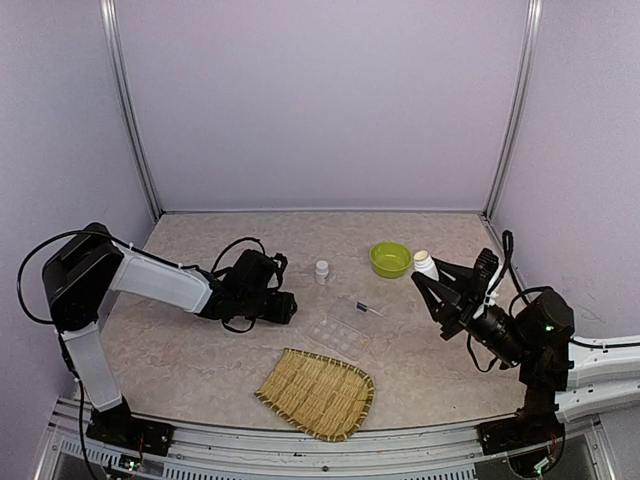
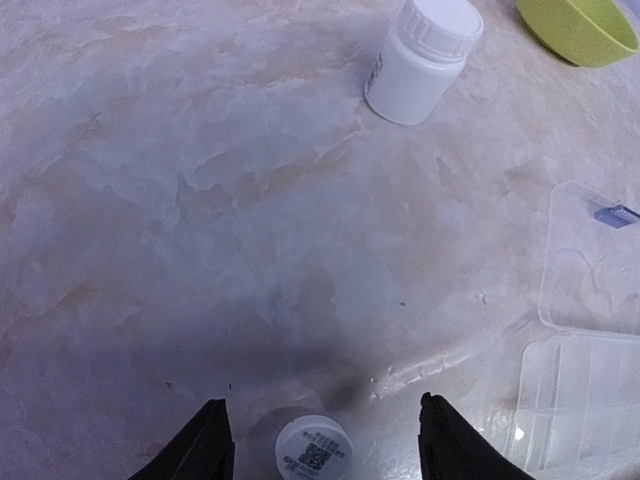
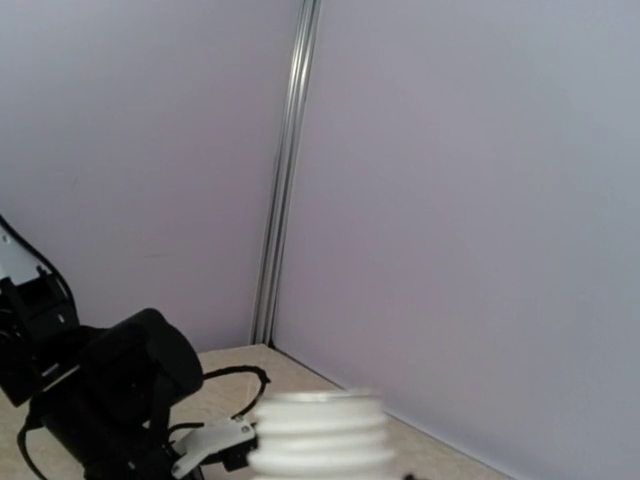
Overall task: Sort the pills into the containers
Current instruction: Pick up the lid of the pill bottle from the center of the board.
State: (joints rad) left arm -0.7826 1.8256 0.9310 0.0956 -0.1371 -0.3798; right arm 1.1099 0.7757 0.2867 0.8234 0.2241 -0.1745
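The pale marbled counter (image 1: 200, 350) filled the floor of the booth. The left arm (image 1: 160, 280) reached along it toward the middle. Its tool (image 2: 325, 440) was low over the surface with the fingers (image 2: 205, 450) apart. The right arm (image 1: 540, 340) rose from the near right corner. Its tool (image 1: 428, 280) was lifted off the counter and clamped on a white bottle (image 1: 426, 265), whose ridged top (image 3: 320, 435) filled the bottom of the right wrist view.

A woven tray (image 1: 317, 392) lay near the front edge, at the centre. Just beyond it was the clear organiser box (image 1: 340, 332), between the two tools. Its lid (image 1: 365, 310) was folded open toward the far right (the compartments looked clear, though the plastic was hard to read). A lime-green bowl (image 1: 390, 259) sat farther back, just left of the held bottle.

A small white bottle (image 1: 321, 271) stood upright on the counter, left of the bowl and beyond the box. A small white round piece (image 2: 313, 448) bearing a printed code square lay between the left tool's fingers, touching neither. A small blue object lay at the open lid.
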